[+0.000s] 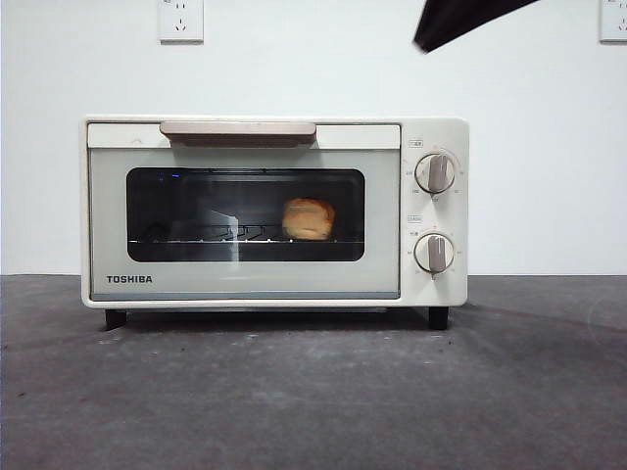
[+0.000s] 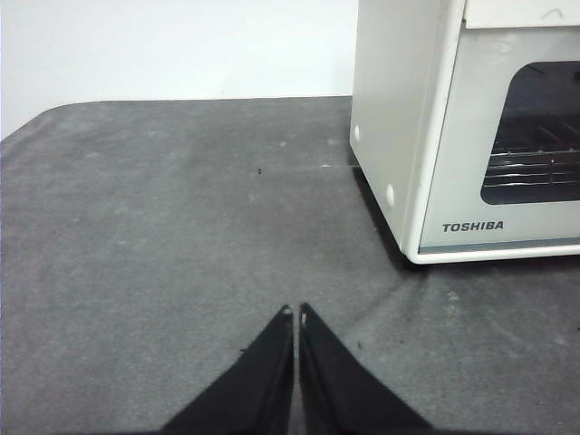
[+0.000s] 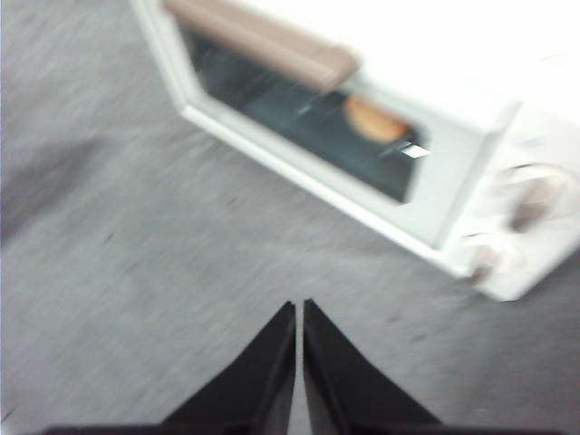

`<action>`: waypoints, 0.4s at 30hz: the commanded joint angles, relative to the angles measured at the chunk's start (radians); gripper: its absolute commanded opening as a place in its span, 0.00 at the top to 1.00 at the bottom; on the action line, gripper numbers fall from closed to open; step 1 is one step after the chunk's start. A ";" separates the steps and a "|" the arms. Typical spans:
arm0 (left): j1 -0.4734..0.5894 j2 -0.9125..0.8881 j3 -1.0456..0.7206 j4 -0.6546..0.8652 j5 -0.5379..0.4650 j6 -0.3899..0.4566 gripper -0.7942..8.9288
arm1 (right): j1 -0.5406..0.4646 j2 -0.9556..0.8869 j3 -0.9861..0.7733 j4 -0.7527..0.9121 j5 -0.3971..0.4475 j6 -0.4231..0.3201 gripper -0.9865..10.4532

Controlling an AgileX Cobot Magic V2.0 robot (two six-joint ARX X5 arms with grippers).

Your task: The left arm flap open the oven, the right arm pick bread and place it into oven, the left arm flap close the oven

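Observation:
The cream-white Toshiba oven (image 1: 245,279) stands on the dark grey table with its door shut. The golden bread (image 1: 309,218) lies on the rack inside, seen through the dark glass; it also shows in the right wrist view (image 3: 376,120). My left gripper (image 2: 296,314) is shut and empty, low over the table, off the oven's (image 2: 408,109) left front corner. My right gripper (image 3: 299,306) is shut and empty, raised above the table in front of the oven (image 3: 453,208); the picture is blurred. A black arm tip (image 1: 460,20) shows at the top right of the front view.
The beige bar handle (image 1: 238,130) runs along the door's top; two grey knobs (image 1: 434,173) sit on the right panel. A white wall with sockets (image 1: 180,20) stands behind. Bare grey table (image 1: 313,401) lies in front of the oven.

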 commanded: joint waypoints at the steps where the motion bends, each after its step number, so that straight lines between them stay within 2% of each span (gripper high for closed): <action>1: 0.002 -0.002 -0.020 0.014 0.000 0.001 0.90 | -0.036 -0.045 0.005 0.039 0.016 0.002 0.91; 6: 0.002 -0.002 -0.020 0.014 0.000 0.001 0.90 | -0.163 -0.167 -0.039 0.136 0.016 0.001 0.91; 12: 0.003 -0.002 -0.020 0.014 0.000 0.001 0.90 | -0.364 -0.373 -0.232 0.354 0.016 -0.006 0.91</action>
